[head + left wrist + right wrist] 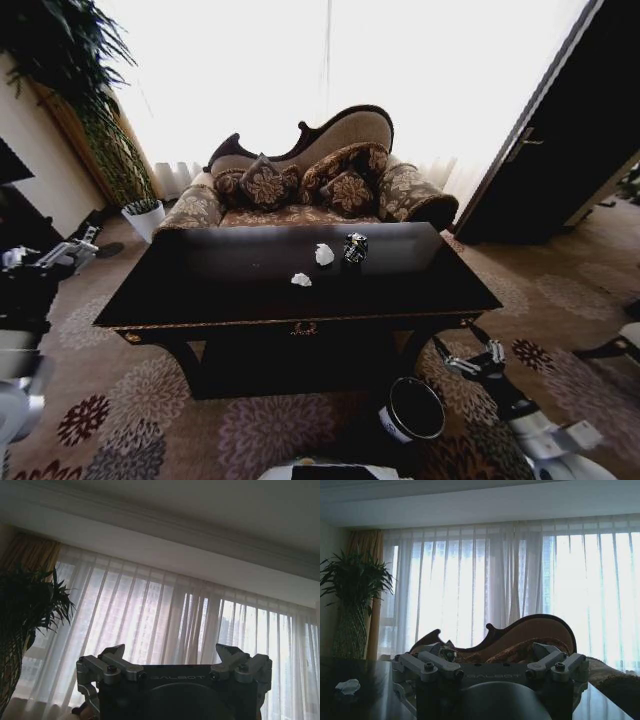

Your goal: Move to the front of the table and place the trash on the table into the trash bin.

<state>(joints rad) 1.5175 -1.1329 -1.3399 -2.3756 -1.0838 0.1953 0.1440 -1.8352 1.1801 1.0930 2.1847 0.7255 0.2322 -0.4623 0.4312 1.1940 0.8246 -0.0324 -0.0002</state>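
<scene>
We observe a carpeted sitting room with sheer curtains, a patterned sofa and a potted plant behind the dark table. On the tabletop lie two white paper wads and, just beside the farther wad, a shiny black-and-silver wrapper. The trash bin stands on the floor near the table's front right leg. The left gripper is raised off the table's left end, its jaws spread. The right gripper is held level past the front right corner, close to the bin, jaws likewise spread and holding nothing.
</scene>
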